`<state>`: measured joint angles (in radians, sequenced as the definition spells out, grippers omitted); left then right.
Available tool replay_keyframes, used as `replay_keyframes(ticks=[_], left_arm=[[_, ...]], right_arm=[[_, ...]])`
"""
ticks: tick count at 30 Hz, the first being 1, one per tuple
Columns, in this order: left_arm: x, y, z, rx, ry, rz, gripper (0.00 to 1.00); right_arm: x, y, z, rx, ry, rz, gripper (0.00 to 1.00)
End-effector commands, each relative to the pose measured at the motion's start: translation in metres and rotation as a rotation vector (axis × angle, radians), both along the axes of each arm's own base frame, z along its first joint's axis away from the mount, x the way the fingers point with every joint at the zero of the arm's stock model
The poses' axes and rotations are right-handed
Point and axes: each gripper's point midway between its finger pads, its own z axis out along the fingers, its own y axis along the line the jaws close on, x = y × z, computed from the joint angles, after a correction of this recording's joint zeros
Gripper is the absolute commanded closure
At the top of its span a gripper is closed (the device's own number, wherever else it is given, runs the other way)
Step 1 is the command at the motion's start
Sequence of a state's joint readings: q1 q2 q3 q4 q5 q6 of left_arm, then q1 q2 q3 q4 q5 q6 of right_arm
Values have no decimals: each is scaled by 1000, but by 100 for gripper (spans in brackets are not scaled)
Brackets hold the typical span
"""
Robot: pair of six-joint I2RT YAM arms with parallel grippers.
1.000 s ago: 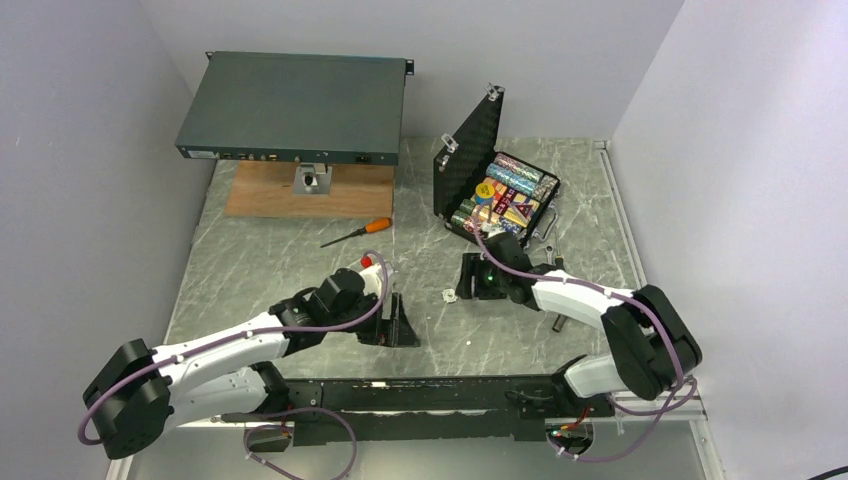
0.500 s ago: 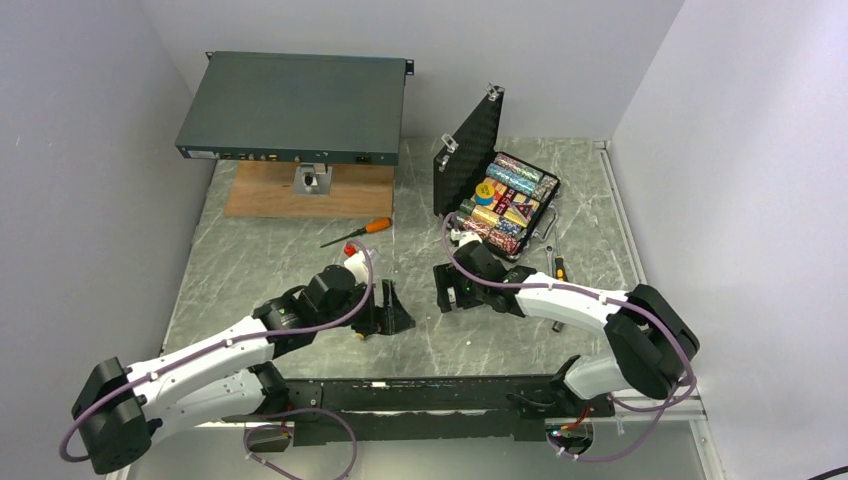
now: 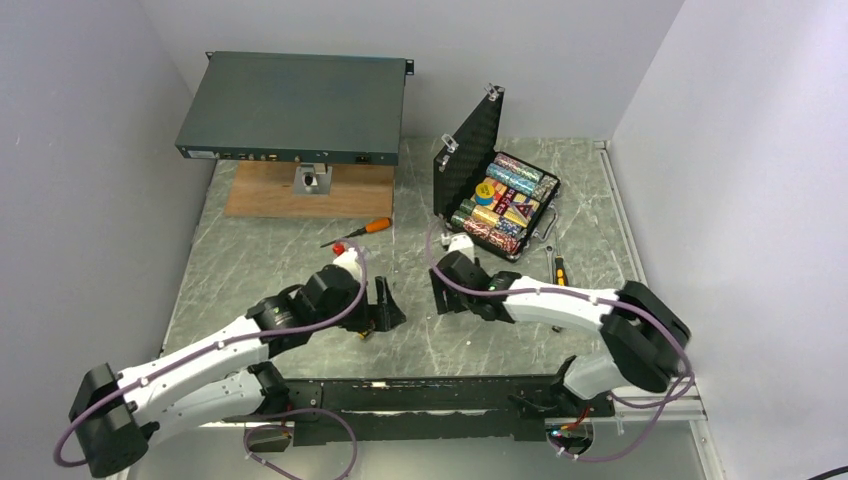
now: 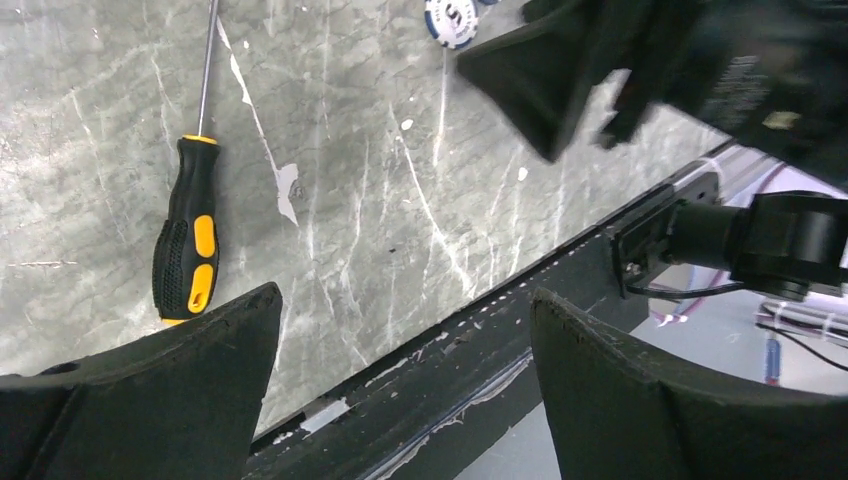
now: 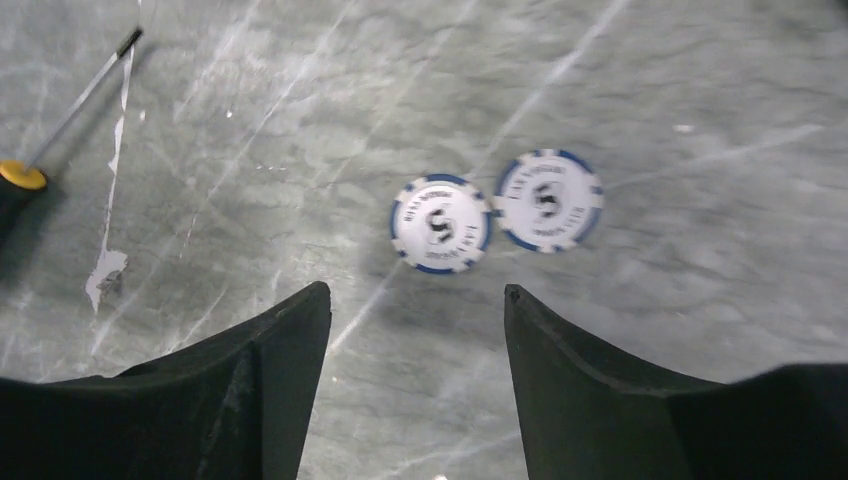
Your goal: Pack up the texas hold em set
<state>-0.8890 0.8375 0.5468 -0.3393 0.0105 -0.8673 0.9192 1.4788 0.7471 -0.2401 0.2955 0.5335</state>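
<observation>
the right gripper [image 5: 412, 300] hangs low over the marble table [image 5: 650, 90] with its jaws apart and nothing between them, and two loose white-and-blue chips [image 5: 440, 223] lie flat just beside each other a little ahead of its fingertips. the black case [image 3: 472, 150] stands well apart from it, off to its side toward the back wall, lid upright and chip rows [image 3: 510, 180] showing inside. the left gripper [image 4: 405, 300] is spread wide and empty too, facing the right one, with an orange-and-black screwdriver [image 4: 185, 240] lying flat just ahead of one finger.
</observation>
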Motion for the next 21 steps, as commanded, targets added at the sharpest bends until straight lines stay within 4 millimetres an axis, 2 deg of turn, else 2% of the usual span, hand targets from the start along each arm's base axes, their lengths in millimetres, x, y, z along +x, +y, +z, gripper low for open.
replay_keyframes(ticks=[1,5,7,8,12,16,17,21], left_arm=[[13,-13,15,71,-52,-67,5],[24,-38,29,8,-115,-122,5],[32,-50,31,16,-132,-147,2],[37,-54,30,39,-131,-159,1],[51,-74,17,179,-147,-211,1],[64,-95,9,284,-190,-243,1],[67,-100,0,318,-177,-256,1],[76,-120,-22,395,-143,-312,10]], right_arm=[[22,-35,48,68,-167,-172,34],[27,-102,64,40,-268,-411,35],[27,-137,78,86,-306,-537,36],[26,-148,82,122,-318,-576,36],[18,-173,102,216,-394,-643,36],[13,-186,126,282,-491,-683,36],[12,-190,132,290,-515,-690,35],[12,-194,151,293,-582,-658,30]])
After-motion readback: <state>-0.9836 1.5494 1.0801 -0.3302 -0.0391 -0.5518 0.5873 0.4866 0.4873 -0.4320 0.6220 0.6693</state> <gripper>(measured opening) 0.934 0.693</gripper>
